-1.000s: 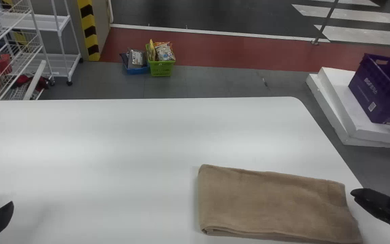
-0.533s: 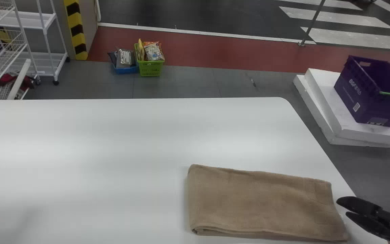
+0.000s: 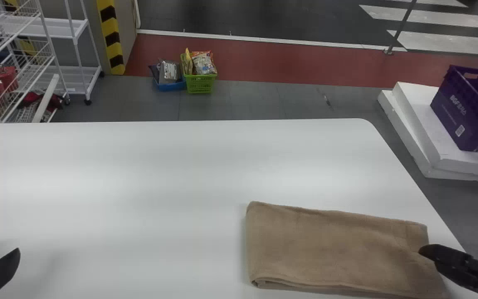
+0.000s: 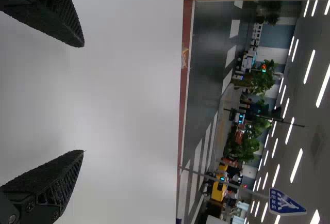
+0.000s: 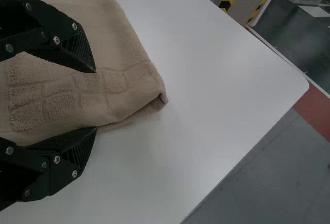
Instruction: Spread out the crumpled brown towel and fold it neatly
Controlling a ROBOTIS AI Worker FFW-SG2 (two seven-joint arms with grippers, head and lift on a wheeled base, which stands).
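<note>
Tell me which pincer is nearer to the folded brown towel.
Right. The right pincer is open at the right end of the folded brown towel; the left pincer is over the left part of the white table, well away from it.

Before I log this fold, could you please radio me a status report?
Left hand open, over table. Right hand open, at right end of brown towel. Towel folded flat. Purple crate off the table, out of the way.
</note>
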